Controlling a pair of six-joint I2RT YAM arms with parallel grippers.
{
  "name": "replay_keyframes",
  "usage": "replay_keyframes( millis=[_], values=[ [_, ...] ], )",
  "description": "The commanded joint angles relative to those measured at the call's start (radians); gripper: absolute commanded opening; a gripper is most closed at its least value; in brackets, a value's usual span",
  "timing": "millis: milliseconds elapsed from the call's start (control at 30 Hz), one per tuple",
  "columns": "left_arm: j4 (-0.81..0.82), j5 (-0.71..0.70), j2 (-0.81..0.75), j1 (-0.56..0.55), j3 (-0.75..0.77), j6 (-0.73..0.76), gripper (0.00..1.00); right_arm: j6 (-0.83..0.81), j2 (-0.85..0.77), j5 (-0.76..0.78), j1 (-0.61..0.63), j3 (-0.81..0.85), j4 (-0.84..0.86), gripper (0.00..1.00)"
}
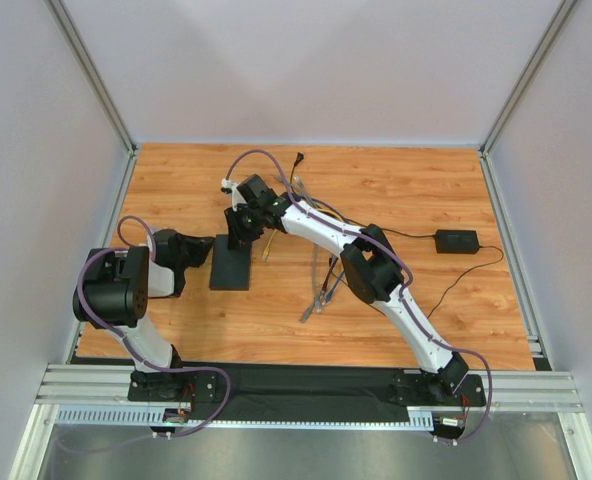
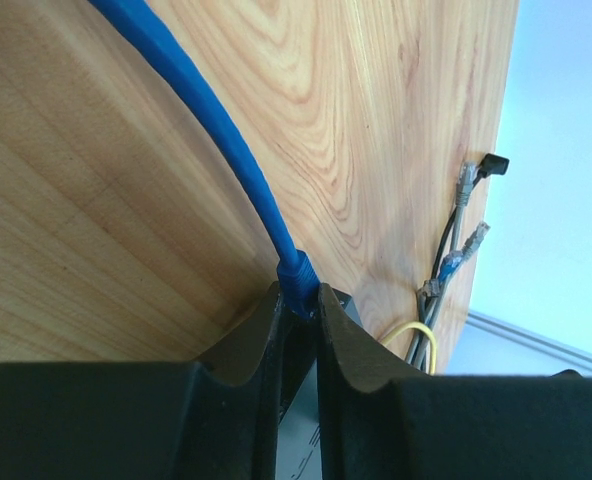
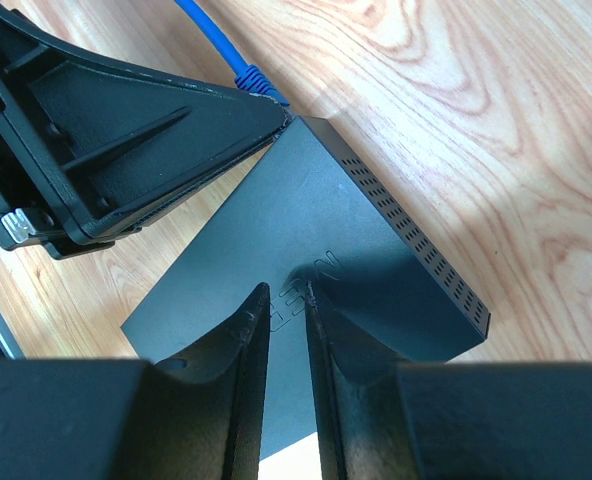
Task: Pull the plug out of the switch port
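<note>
The box (image 3: 306,230) lies flat on the table (image 1: 406,190), left of centre, with both grippers at the same end. The left gripper (image 2: 298,292) comes in from the left with its jaws drawn narrow and closed on the blue plug (image 2: 296,270), one finger on each side of it. The plug sits at the box's corner, and the port it goes into is hidden behind those fingers, so I can't see the socket or how far in the plug is. The blue cable (image 2: 206,120) curves away over the wood and runs out of the wrist view. From above, the left arm covers both plug and cable. The right gripper (image 3: 286,290) reaches across from the right and stands on top of the box. Its jaws are narrow, with a slim gap and nothing in it, and the tips seem to press on the lid over some raised lettering I can't read. Loose cables (image 1: 316,290) lie near the middle of the table, their ends small and blurred. An adapter (image 1: 456,241) sits well apart to the right.
</note>
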Motion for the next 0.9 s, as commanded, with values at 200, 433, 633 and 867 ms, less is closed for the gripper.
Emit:
replay_keyframes(
  millis=[200, 433, 633, 867],
  values=[
    [0.03, -0.013, 0.01, 0.003, 0.016, 0.126, 0.0, 0.001, 0.114, 0.109, -0.022, 0.031, -0.171, 0.18],
    [0.283, -0.004, 0.072, 0.006, -0.051, 0.203, 0.0, 0.024, 0.114, 0.137, -0.022, 0.022, -0.187, 0.18],
    [0.596, 0.032, 0.196, 0.02, -0.094, 0.152, 0.0, 0.041, 0.114, 0.114, -0.022, 0.009, -0.172, 0.18],
    [0.788, 0.027, 0.314, 0.031, -0.107, 0.125, 0.0, 0.046, 0.12, 0.114, -0.023, 0.026, -0.179, 0.18]
  ],
)
